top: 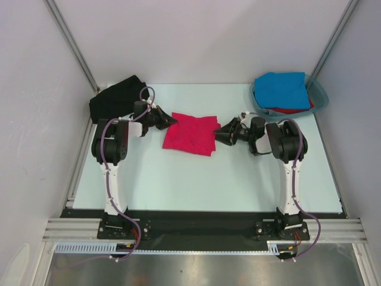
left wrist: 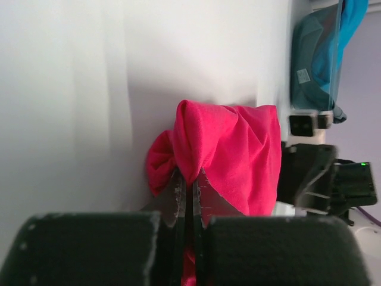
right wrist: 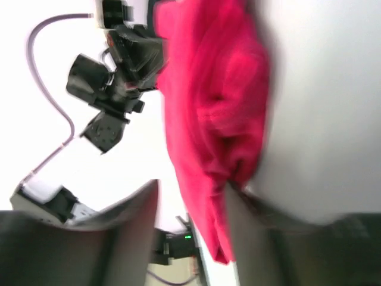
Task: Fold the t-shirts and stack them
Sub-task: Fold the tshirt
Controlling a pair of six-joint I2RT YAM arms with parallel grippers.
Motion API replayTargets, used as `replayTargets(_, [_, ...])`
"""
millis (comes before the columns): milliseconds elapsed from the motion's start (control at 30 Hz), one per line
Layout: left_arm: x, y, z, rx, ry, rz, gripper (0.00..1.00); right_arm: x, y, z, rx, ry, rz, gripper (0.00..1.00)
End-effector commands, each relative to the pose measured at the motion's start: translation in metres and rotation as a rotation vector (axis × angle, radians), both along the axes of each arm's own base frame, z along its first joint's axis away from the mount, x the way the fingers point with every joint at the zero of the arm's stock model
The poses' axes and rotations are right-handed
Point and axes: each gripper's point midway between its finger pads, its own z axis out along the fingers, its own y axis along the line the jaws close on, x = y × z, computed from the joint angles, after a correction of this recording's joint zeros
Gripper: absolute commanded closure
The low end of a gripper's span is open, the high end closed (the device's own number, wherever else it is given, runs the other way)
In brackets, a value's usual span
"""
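One crimson-pink t-shirt (top: 189,134) lies partly folded on the tabletop (top: 178,179), well apart from the teal tub (top: 319,95). It sits toward the left arm's side of the tub and nearer the arm bases than the tub is. Its long axis runs roughly from one pincer to the other. At the end farther from the tub, the left pincer (top: 171,121) is closed on a raised fold of the cloth. The left wrist view shows its two fingers (left wrist: 174,202) pressed together with pink bunched above them. At the end nearer the tub, the right pincer (top: 218,134) touches the shirt's edge. In the blurred right wrist view its jaws stand apart. The cloth's edge hangs in the gap against one finger (right wrist: 262,211) and bare tabletop shows beside the other, so I judge it open and not yet gripping. The coming move seems to turn on this: each arm is at its own end, neither nearer, and a fold would carry one short end along the axis toward the other.

A bright blue t-shirt (top: 281,89) lies folded in the tub on top of a red t-shirt (top: 290,110). The black t-shirt (top: 116,100) is heaped farthest from the tub, beyond the left pincer. No brand or writing is readable. A small pale patch (left wrist: 302,75) on the tub is too small to make out, and no neck label shows.
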Motion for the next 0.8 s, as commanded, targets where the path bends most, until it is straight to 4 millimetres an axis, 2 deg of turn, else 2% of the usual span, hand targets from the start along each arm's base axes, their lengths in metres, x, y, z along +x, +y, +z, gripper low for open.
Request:
replayTargets(0, [0.004, -0.008, 0.019, -0.009, -0.061, -0.043, 0.99, 0.011, -0.023, 0.039, 0.026, -0.13, -0.048, 0.41])
replayTargets(33, [0.004, -0.008, 0.019, -0.007, -0.062, -0.042, 1.0, 0.014, -0.027, 0.037, -0.057, -0.222, -0.043, 0.34])
replayTargets(67, [0.004, -0.008, 0.02, -0.005, -0.065, -0.044, 0.99, 0.013, -0.032, 0.031, -0.134, -0.145, -0.062, 0.26])
replayTargets(100, [0.004, -0.008, 0.021, -0.004, -0.065, -0.043, 1.0, 0.021, -0.036, 0.036, -0.201, -0.175, -0.069, 0.25])
replayTargets(133, [0.004, -0.008, 0.02, -0.002, -0.063, -0.042, 1.0, 0.011, -0.041, 0.016, -0.312, -0.12, -0.04, 0.25])
replayTargets(167, [0.005, -0.008, 0.02, -0.002, -0.067, -0.04, 1.0, 0.017, -0.045, 0.011, -0.399, -0.116, -0.063, 0.26])
replayTargets(233, [0.005, -0.008, 0.02, -0.005, -0.066, -0.042, 1.0, 0.019, -0.047, 0.016, -0.462, -0.096, -0.047, 0.34])
replayTargets(267, [0.005, -0.008, 0.019, -0.006, -0.063, -0.041, 1.0, 0.022, -0.048, 0.014, -0.488, -0.098, -0.049, 0.41])
replayTargets(300, [0.006, -0.007, 0.019, -0.007, -0.063, -0.039, 1.0, 0.022, -0.049, 0.012, -0.499, -0.082, -0.044, 0.62])
replayTargets(400, [0.005, -0.008, 0.019, -0.007, -0.062, -0.041, 1.0, 0.019, -0.043, 0.004, -0.527, -0.069, -0.026, 1.0])
replayTargets(500, [0.005, -0.008, 0.019, -0.006, -0.061, -0.043, 1.0, 0.017, -0.036, -0.002, -0.58, -0.08, -0.019, 1.0])
replayTargets(600, [0.005, -0.008, 0.02, -0.004, -0.062, -0.043, 1.0, 0.006, -0.031, -0.011, -0.632, -0.051, 0.004, 1.0])
replayTargets(767, [0.005, -0.007, 0.021, 0.001, -0.064, -0.042, 1.0, -0.003, -0.019, -0.011, -0.644, -0.059, 0.033, 1.0])
